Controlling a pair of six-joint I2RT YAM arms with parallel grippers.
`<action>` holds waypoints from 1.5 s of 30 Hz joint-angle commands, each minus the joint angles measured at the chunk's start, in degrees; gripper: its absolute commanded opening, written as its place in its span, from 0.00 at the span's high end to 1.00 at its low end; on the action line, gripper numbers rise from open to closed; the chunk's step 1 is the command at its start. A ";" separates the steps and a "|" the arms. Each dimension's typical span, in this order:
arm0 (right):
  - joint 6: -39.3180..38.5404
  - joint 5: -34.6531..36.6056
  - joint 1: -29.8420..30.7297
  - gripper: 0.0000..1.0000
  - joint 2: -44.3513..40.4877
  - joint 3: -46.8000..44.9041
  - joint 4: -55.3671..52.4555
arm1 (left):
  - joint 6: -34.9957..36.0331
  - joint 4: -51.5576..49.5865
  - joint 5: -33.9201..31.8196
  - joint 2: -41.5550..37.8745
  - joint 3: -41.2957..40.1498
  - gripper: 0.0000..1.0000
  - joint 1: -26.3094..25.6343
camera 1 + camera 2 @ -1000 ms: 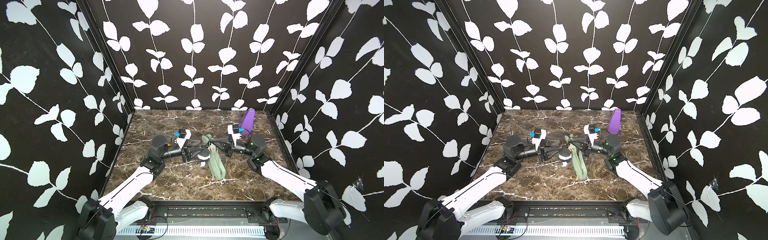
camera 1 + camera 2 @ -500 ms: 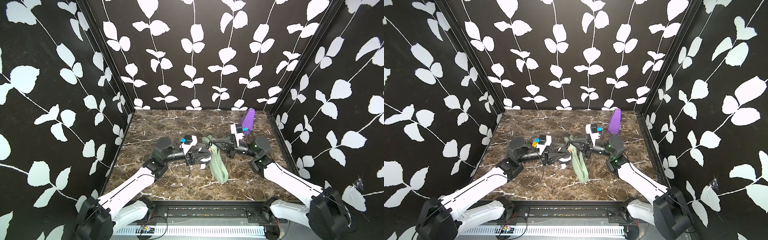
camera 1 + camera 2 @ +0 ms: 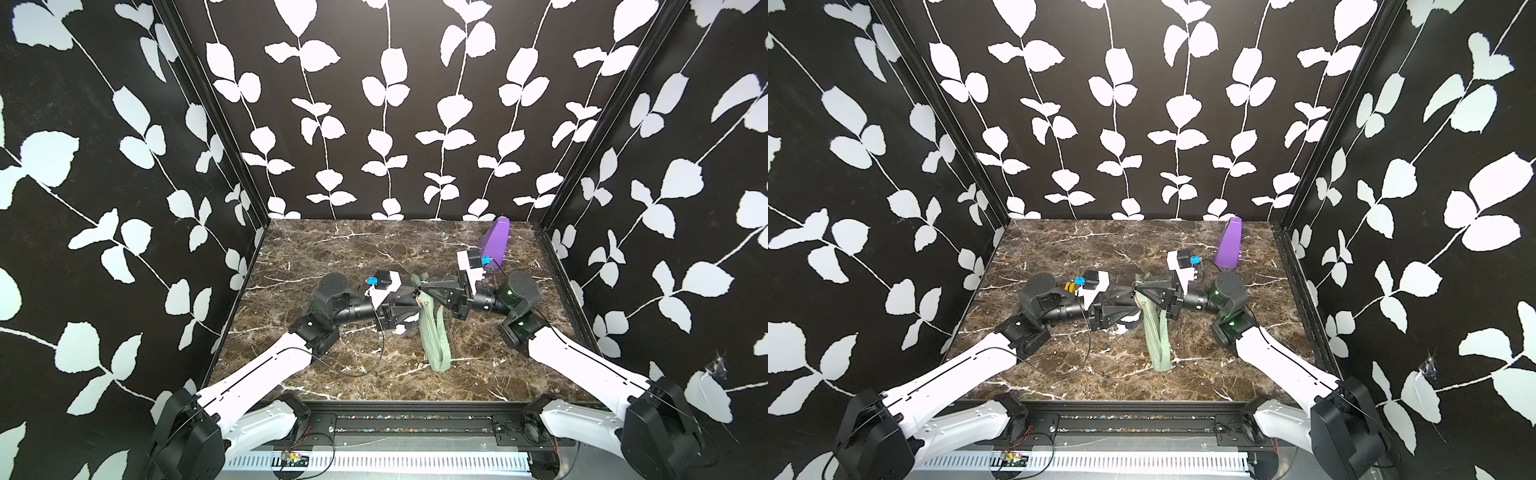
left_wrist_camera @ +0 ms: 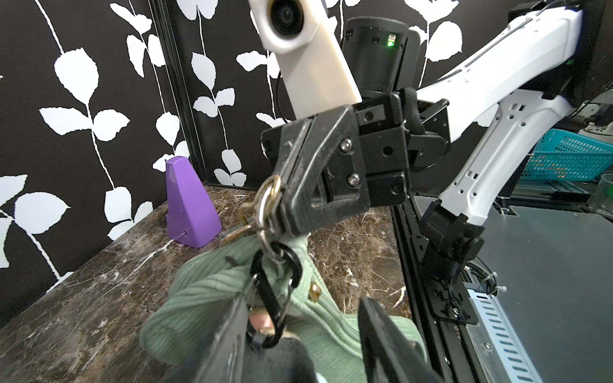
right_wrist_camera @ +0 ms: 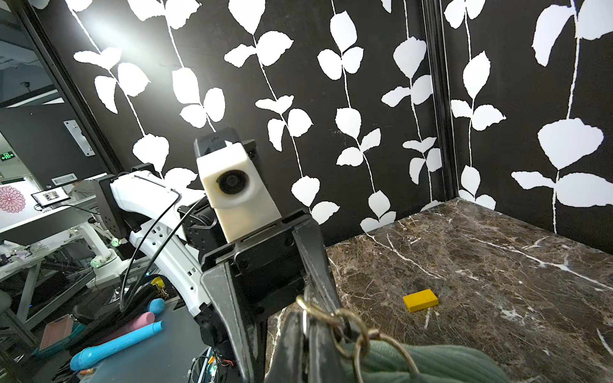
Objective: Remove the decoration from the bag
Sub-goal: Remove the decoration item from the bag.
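MID-TABLE: The sage-green bag [image 3: 435,338] lies lengthwise on the marble tabletop [image 3: 478,365], its near end free in both top views. At its far end the left gripper [image 4: 305,303] straddles a black carabiner [image 4: 267,295], jaws apart; whether they pinch anything cannot be told. A small white piece [image 3: 401,330], too hidden to identify, shows beneath it. Facing it, the right gripper [image 4: 282,205] is clamped tight on a brass ring [image 4: 261,200] chained to the carabiner. Farther back lies a yellow block [image 5: 420,300]; a purple plastic wedge [image 3: 494,245] stands near the rear right corner.
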 commanded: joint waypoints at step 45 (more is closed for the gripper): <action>-3.40 -2.79 0.94 1.00 -5.57 0.04 0.50 | -7.98 4.79 4.86 1.77 3.23 0.51 -0.59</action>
